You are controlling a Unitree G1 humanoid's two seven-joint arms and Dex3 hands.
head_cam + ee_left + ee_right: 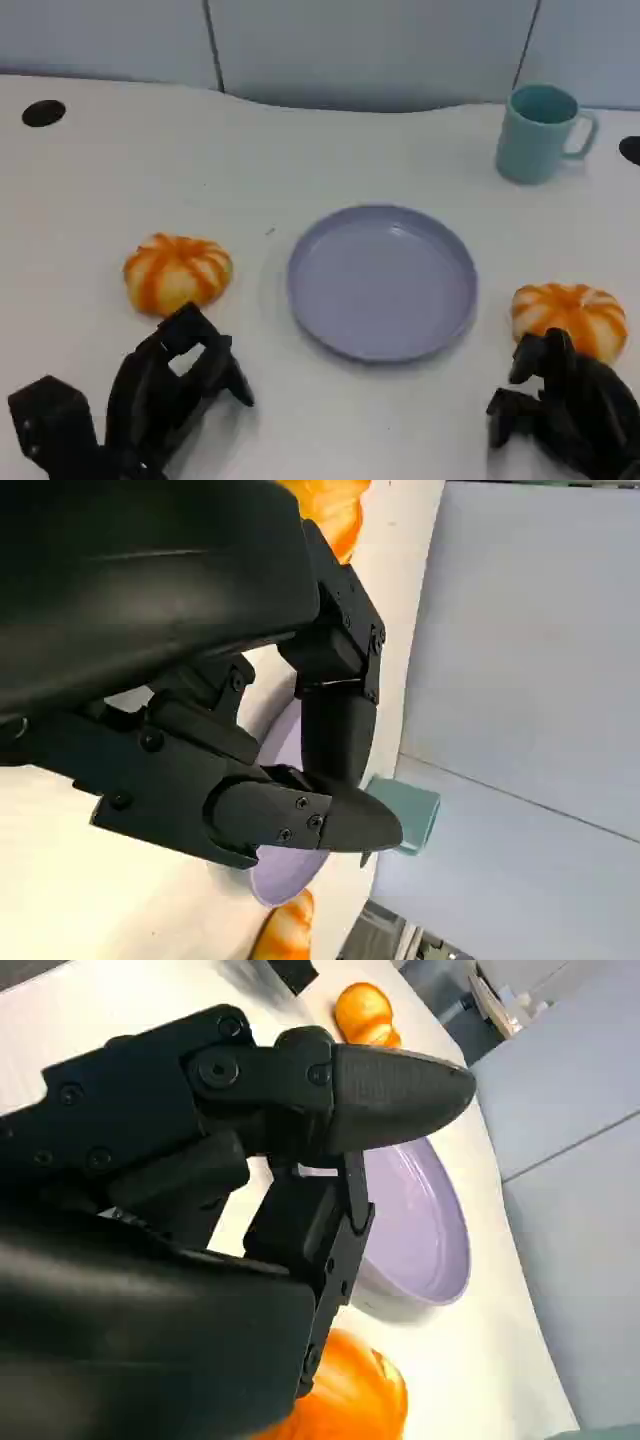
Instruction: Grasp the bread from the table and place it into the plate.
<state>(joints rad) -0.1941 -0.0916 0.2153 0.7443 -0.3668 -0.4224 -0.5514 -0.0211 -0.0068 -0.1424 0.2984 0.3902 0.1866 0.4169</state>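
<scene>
— Surface condition? — White table (300, 160), curved far edge, two dark round holes (43, 113) near its far corners.
— Behind it? — Pale grey-blue wall panels (370, 45) with dark vertical seams; lighting even.

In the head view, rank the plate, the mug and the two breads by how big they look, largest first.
1. Plate, clearly the largest.
2. Left bread and right bread: they look about alike, and the right robot hand covers part of the right one, so no ranking.
3. Mug, smallest, though it stands farthest from the camera.

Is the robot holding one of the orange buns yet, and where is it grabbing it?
No. Both buns lie on the table; the left hand and right hand hold nothing.
</scene>
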